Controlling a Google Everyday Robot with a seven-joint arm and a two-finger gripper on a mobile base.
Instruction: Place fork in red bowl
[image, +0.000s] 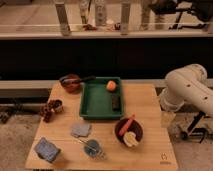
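The fork (86, 143) is a thin silvery utensil at the table's front, standing in the small blue cup (93, 148). A red-brown bowl (70, 83) stands at the back left of the table, with a dark long-handled utensil (85, 79) across its rim. A second, darker red bowl (129, 131) at the front right holds an orange carrot and a pale yellow item. My white arm (187, 90) comes in from the right. The gripper (167, 119) hangs beside the table's right edge, well away from the fork.
A green tray (95, 107) in the middle holds an orange fruit (111, 85) and a dark block (115, 102). A grey sponge (80, 130), a blue bag (47, 149) and a brown cluster beside a small cup (50, 108) lie on the left. A dark counter runs behind the table.
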